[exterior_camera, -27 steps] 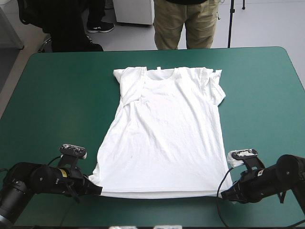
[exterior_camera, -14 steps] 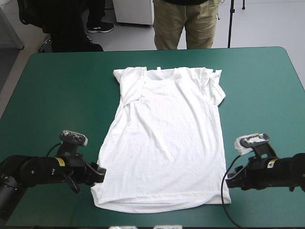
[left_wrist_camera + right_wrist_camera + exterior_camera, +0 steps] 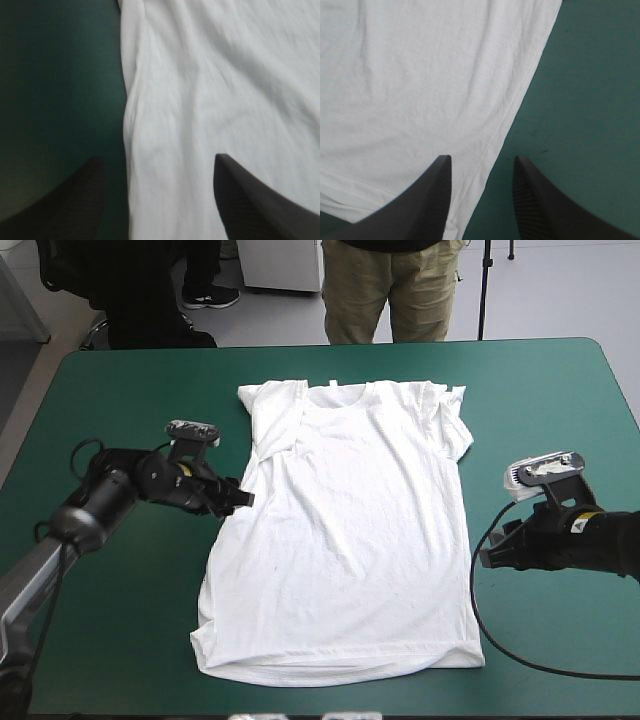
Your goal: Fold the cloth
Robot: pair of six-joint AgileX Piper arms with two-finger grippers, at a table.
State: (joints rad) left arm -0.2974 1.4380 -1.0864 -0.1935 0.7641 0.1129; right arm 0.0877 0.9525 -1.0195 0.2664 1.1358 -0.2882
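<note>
The white T-shirt (image 3: 345, 540) lies spread flat on the teal-green cover, collar toward the far edge and hem (image 3: 330, 670) toward the front. Both sleeves are tucked and wrinkled near the shoulders. My left gripper (image 3: 243, 498) stands open at the shirt's left side edge, about halfway along the body. In the left wrist view that edge (image 3: 125, 115) runs between the parted fingers of the left gripper (image 3: 159, 159). My right gripper (image 3: 485, 555) is open just off the shirt's right side. In its own view the right gripper (image 3: 482, 159) straddles the side seam (image 3: 520, 100). Neither holds anything.
Bare teal-green cover (image 3: 120, 390) stretches wide on both sides of the shirt. A narrow strip of cover (image 3: 330, 695) separates the hem from the table's front edge.
Both grippers let go of the hem corners and opened; the hem dropped flat. The left arm swung far along the shirt's left side toward its middle. The right arm drew back a little toward the far side.
</note>
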